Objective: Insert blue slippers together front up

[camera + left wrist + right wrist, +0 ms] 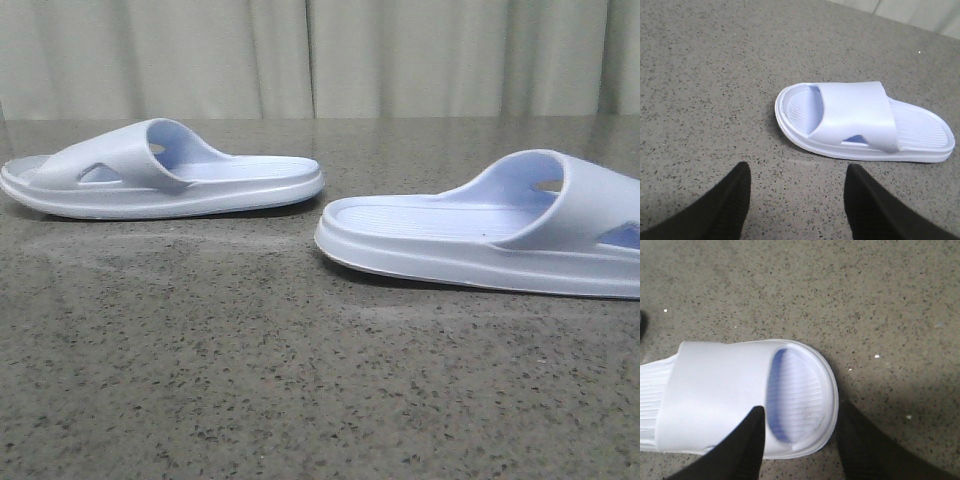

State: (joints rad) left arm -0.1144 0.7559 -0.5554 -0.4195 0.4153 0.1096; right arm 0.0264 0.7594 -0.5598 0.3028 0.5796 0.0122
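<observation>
Both slippers are lying soles-down, heels facing, apart on the table (pixel 300 400). Left gripper (pixel 797 200), jaws open, is hanging short of the left slipper (pixel 860 122); right gripper (pixel 800 440), open, is straddling the right slipper (pixel 740 400) toe, presumably for pickup.

Front cam sits low, near table (pixel 300 380) level, facing forward toward curtain (pixel 300 55); both slippers side-on. Left wrist cam looks down from above, slightly off, at left slipper (pixel 860 122). Right wrist cam is close, straight over right slipper (pixel 740 400). Each wrist view shares one slipper with front.
</observation>
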